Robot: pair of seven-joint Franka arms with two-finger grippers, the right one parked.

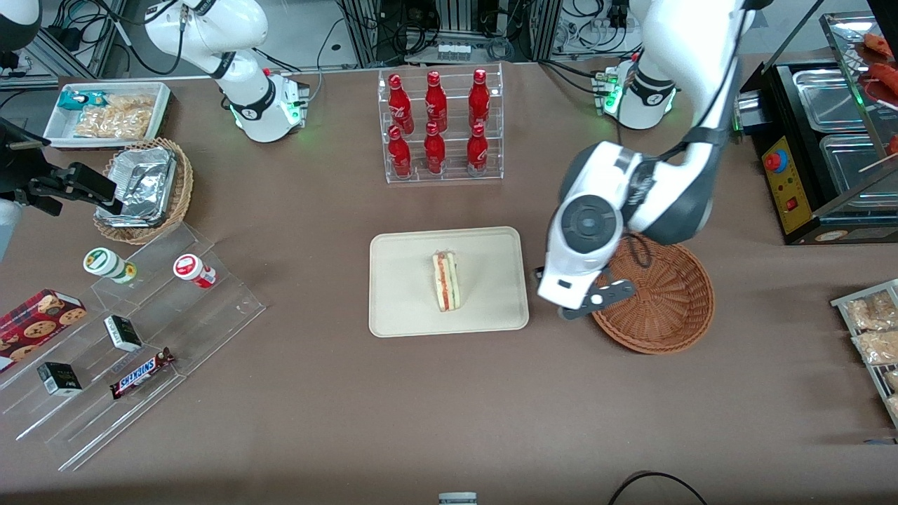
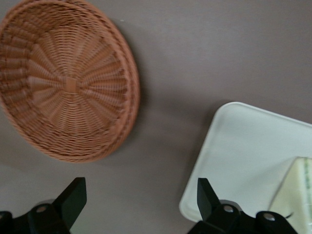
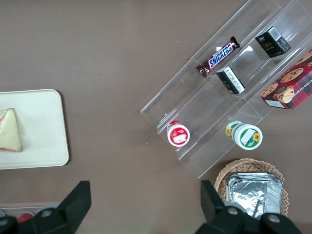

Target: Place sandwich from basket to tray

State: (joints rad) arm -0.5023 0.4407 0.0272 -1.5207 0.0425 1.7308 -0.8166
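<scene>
The sandwich (image 1: 446,282) lies on its side in the middle of the cream tray (image 1: 400,287), its red, yellow and green filling edge showing. The reddish-brown wicker basket (image 1: 666,301) stands beside the tray toward the working arm's end and holds nothing. My left gripper (image 1: 553,293) hangs above the bare table between tray and basket, open and holding nothing. The left wrist view shows the gripper (image 2: 140,187) with its fingers wide apart over the cloth, the basket (image 2: 68,83), the tray's corner (image 2: 243,151) and a piece of the sandwich (image 2: 297,190). The right wrist view shows the sandwich (image 3: 9,130) on the tray (image 3: 44,126).
A clear rack of red bottles (image 1: 440,126) stands farther from the camera than the tray. Toward the parked arm's end are a stepped acrylic shelf of snacks (image 1: 133,337), a tan basket of foil containers (image 1: 147,186) and a white snack tray (image 1: 109,112). A food warmer (image 1: 828,140) sits at the working arm's end.
</scene>
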